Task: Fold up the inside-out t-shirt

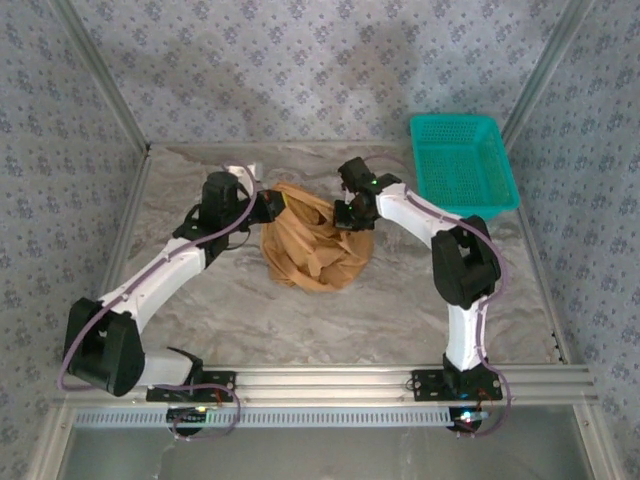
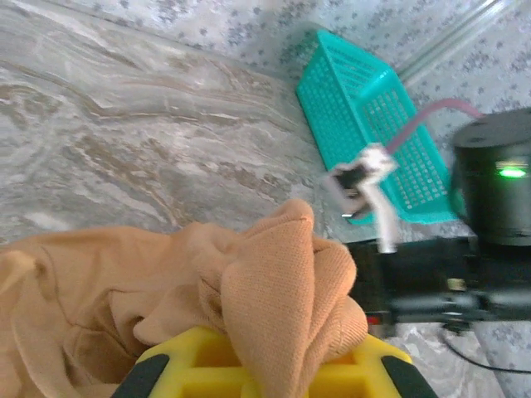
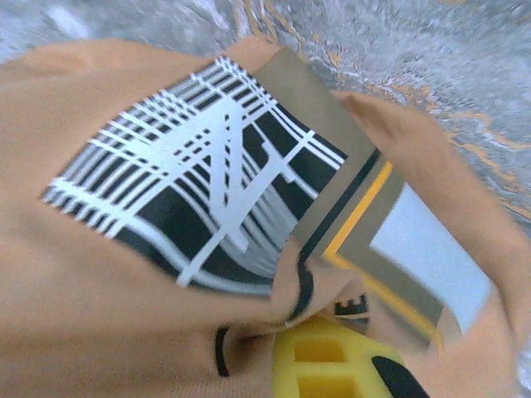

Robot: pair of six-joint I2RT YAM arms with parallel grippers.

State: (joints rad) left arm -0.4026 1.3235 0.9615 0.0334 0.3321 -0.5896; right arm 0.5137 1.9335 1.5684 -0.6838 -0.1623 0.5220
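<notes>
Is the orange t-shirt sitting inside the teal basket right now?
No, the t-shirt lies bunched on the marble table, apart from the teal basket at the far right corner.

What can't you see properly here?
Left wrist view: left gripper tips, buried under the t-shirt.
Right wrist view: right gripper tips, swallowed by cloth; print's lower edge folded under.
Top view: sleeves and collar, lost in the crumpled heap.
Left wrist view: basket corner, behind the blurred right arm.

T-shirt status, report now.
Both shut on t-shirt: left gripper, right gripper. Cloth bunched mid-table, not yet folded. Teal basket apart, far right.
</notes>
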